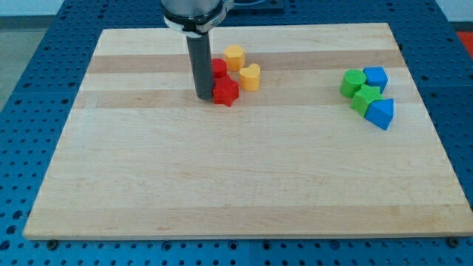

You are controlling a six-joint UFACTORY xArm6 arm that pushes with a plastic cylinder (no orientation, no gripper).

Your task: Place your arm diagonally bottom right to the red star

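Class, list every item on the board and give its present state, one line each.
my tip: down on board, touching red star's left side
red star: flat, beside tip
red block: partly hidden behind rod
yellow blocks: apart from tip
green blocks and blue blocks: clustered at view's right

Red star (pixel 226 92) — flat, upper board

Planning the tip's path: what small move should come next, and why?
Probably slide my tip toward the view's bottom first, then right. It sits just left of the red star, nearly touching, so going straight right would shove the star; the target spot lies below-right of it.
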